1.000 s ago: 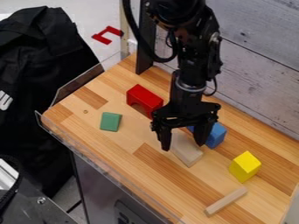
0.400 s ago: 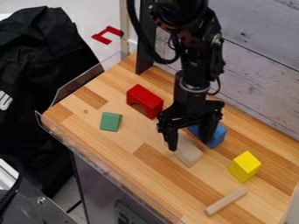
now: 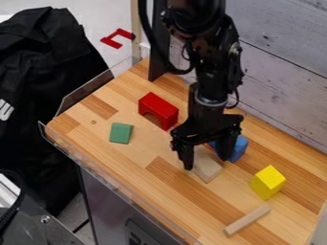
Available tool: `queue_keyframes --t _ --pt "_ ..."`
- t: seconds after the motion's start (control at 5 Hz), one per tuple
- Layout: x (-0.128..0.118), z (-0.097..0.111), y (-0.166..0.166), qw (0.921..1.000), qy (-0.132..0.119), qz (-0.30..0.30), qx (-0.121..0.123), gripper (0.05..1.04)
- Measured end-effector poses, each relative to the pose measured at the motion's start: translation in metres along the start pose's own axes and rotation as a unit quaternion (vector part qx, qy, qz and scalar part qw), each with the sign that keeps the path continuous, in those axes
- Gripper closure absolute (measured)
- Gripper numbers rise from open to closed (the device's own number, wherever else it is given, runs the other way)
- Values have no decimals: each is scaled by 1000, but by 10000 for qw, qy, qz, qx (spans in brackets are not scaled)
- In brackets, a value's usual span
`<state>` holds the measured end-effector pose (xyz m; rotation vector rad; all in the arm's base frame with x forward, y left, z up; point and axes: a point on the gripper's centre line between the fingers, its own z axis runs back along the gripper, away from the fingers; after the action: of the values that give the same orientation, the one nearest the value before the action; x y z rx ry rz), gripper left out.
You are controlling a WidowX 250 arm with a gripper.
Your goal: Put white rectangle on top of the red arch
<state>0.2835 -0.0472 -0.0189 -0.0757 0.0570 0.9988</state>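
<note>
Worktop (image 3: 127, 160), light wood: supports all blocks, below the claw. Arm (image 3: 216, 62): stands above the claw and carries it pointing down.

Claw (image 3: 206, 162): fingers set wide, one on each side of the white rectangle. No closed grip is seen; whether either finger touches the block cannot be told.

Red arch (image 3: 159, 109): up and to the left of the claw in the camera view, standing on its feet with its flat top upward. This is the target surface.

White rectangle (image 3: 209, 171): pale, flat-lying block, its far part between the fingers and its near end projecting below them. Handling, as judged: light, rigid wood, smooth but not slippery, not fragile. Grip across the narrow width on the two long sides, near mid-length, to limit tipping when lifted. Moderate closing force should suffice.

Yellow block (image 3: 267, 183): right of the claw and lower in the view. Blue block (image 3: 238, 147): just beside the right-hand finger as viewed. Caution: closing or lifting askew could nudge it. Green block (image 3: 121, 133): left of the claw, well apart. Thin wooden strip (image 3: 247, 220): below and right of the claw, well apart.
</note>
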Motion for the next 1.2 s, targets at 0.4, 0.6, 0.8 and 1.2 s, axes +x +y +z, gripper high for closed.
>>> queue_keyframes --t 0.4,0.6,0.8,1.2 --pt "-1 -4 4 9997 60 227 -83 89" --pt "3 -10 5 9995 117 246 -141 149" --pt "5 -12 5 9996 80 222 -174 434" --pt "6 -11 5 9998 60 138 -151 542"
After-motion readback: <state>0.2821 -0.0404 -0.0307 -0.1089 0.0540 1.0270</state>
